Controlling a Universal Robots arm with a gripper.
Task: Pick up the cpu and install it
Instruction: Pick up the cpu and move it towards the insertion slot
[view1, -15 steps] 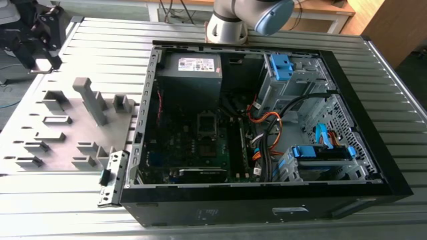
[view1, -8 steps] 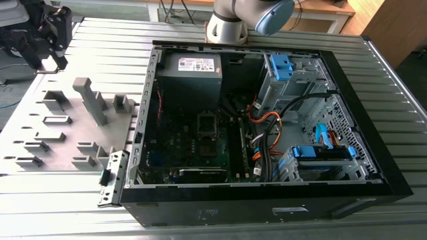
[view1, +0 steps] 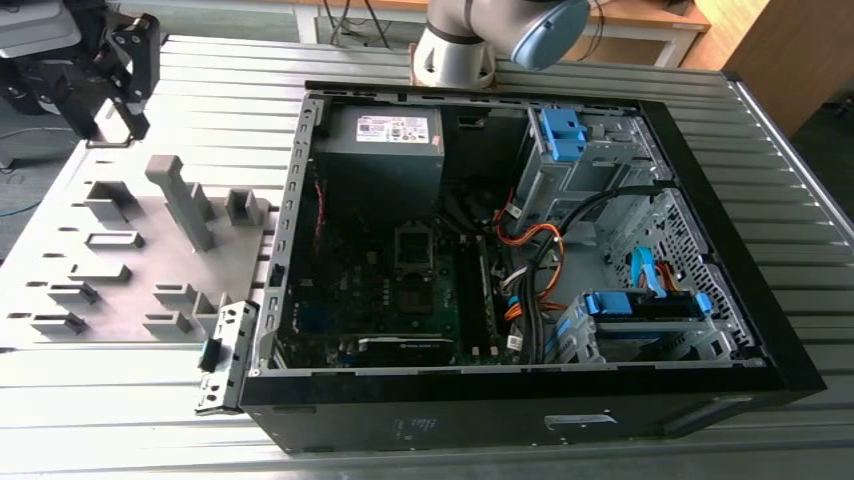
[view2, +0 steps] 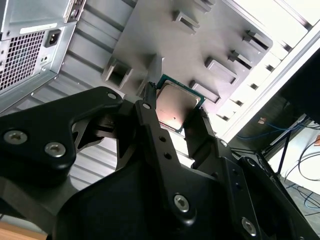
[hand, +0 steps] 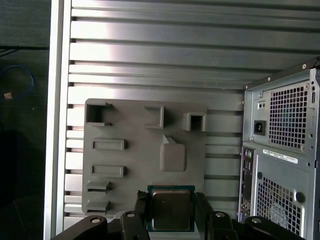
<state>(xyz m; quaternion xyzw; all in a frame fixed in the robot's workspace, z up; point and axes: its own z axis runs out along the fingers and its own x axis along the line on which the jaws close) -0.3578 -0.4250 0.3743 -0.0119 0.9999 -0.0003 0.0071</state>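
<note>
The cpu (hand: 171, 209), a thin square chip with a silvery top and a dark green rim, sits clamped between my two black fingers (hand: 142, 209). In the second wrist view the cpu (view2: 176, 106) is held edge to edge by my gripper (view2: 175, 114), shut on it. It hangs above the grey fixture plate (hand: 135, 165). In the exterior view my gripper (view1: 115, 112) is at the far left, above the far end of the fixture plate (view1: 140, 265), well away from the motherboard's socket (view1: 416, 245) inside the open computer case (view1: 534, 385).
Grey fixture blocks (view1: 180, 200) stand up from the plate. The case holds a power supply (view1: 380, 140), cables (view1: 534, 250), blue drive bays (view1: 641, 310) and a graphics card (view1: 407, 350). The arm's base (view1: 461, 45) stands behind the case on the ribbed metal table (view1: 120, 420).
</note>
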